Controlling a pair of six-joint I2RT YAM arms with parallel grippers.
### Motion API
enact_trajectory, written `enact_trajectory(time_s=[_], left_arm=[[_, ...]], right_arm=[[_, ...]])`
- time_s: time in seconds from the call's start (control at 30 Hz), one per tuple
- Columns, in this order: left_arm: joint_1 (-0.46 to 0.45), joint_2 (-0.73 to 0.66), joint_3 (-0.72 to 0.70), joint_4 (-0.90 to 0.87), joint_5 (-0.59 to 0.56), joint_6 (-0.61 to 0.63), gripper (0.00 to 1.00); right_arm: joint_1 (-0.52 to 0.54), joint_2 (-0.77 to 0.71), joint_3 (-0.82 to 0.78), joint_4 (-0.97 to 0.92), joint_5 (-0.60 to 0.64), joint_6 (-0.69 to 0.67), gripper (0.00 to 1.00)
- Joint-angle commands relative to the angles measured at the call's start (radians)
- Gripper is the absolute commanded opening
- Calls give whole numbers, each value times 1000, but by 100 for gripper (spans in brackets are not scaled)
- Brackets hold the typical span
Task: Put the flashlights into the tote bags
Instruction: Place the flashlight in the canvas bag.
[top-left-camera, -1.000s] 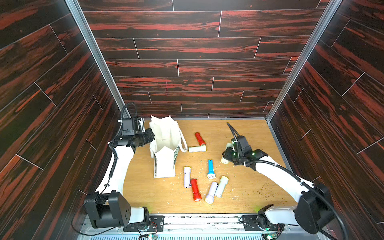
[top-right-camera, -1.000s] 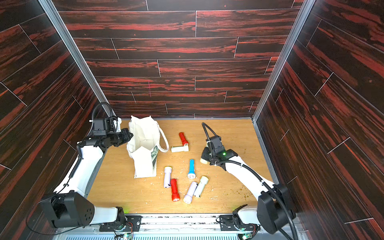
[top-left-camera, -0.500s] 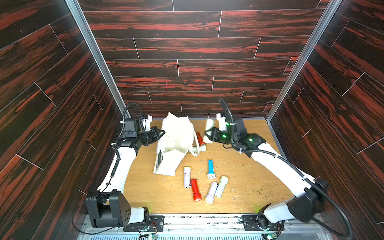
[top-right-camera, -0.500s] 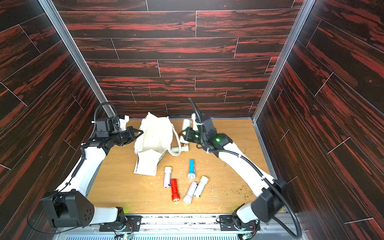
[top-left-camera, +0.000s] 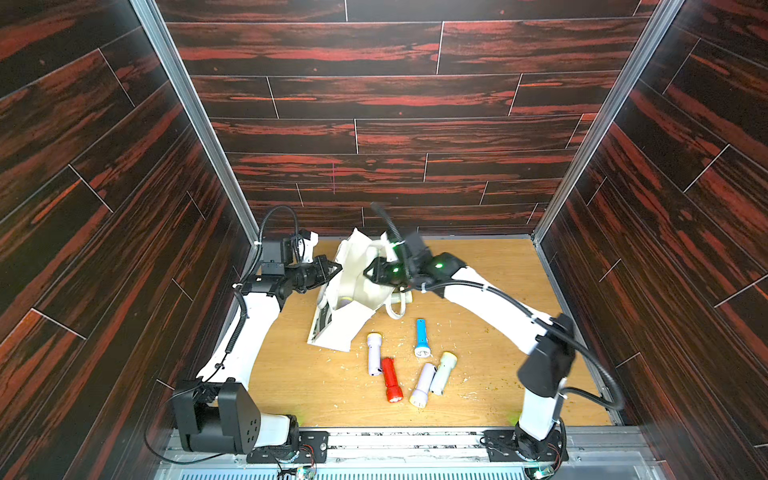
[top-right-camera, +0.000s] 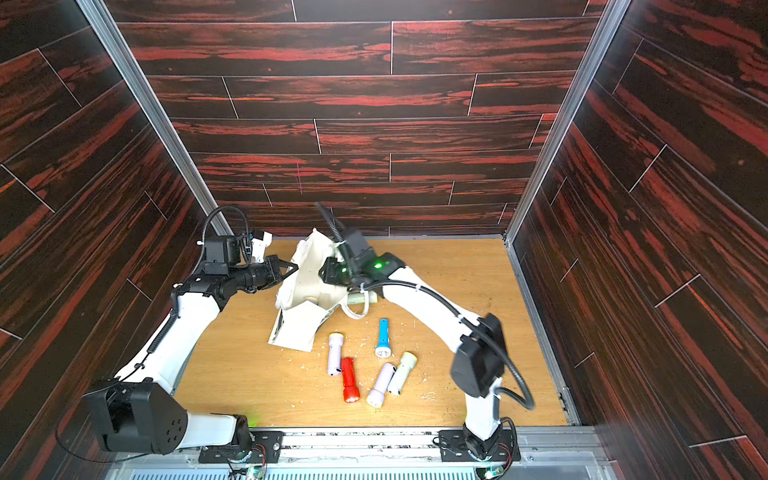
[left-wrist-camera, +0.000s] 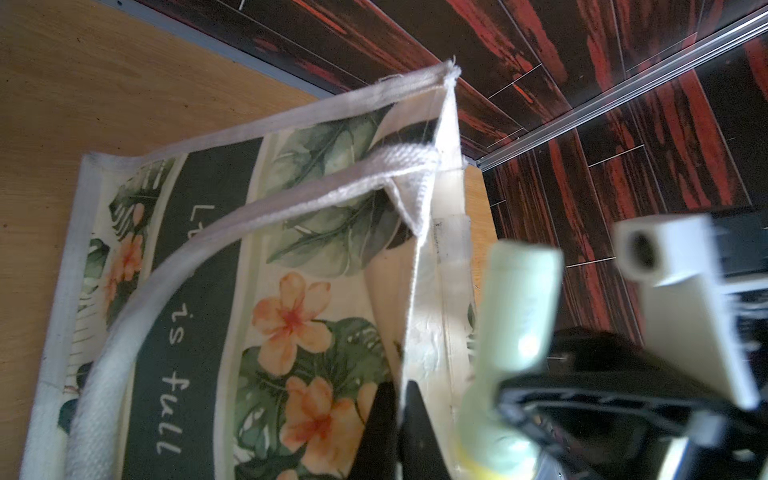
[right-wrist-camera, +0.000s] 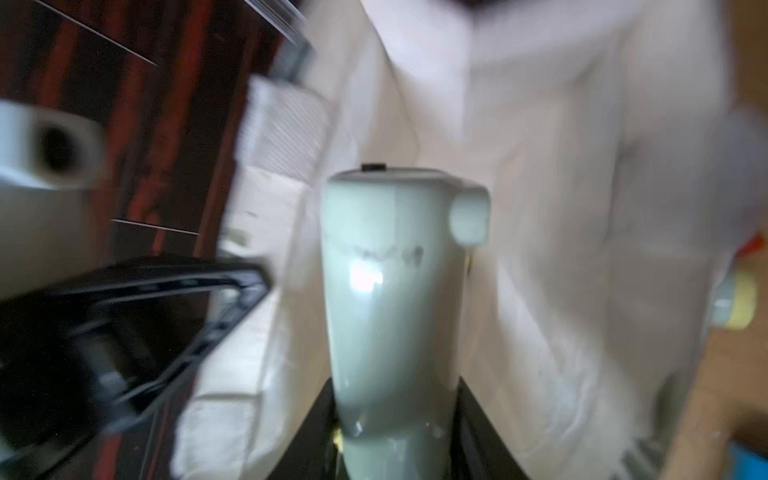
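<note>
Swinging clear across from where it worked a second ago, the right gripper (top-left-camera: 376, 272) now sits at the mouth of the tote bag (top-left-camera: 347, 328). And the bag, upright back then, is tilted and pulled open!

Look at the left gripper (left-wrist-camera: 400, 409): fingers closed hard on the bag's rim, cloth pinched between them. My guess is that's the whole idea, to hold the mouth up and wide so the other arm has a target.

Between the right fingers sits the mint flashlight (right-wrist-camera: 395, 291), gripped firmly low on its body, tail end leading. The pale lining is just beyond the fingertips. It's not let go yet, and I can't tell if it's past the rim.

The right arm is stretched long over the table (top-left-camera: 478, 270), with its wrist angled towards the bag. The left arm has its elbow raised and forearm near level, coming at the bag from the side.

Well to the near side of the right fingers, five loose flashlights (top-left-camera: 390, 380) lie waiting on the wood.
</note>
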Motion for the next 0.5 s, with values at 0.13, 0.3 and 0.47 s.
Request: enact_trajectory(time_s=[0.13,0.3,0.47], left_arm=[[-15,-10,15,12,11,13,0],[-17,-8,16,12,12,12,0],[-20,-8,17,8,11,16,0]], right_arm=[[15,184,148,-185,70,80,35],[41,297,242,-233,66,77,36],[48,372,297,-257,56,69,35]])
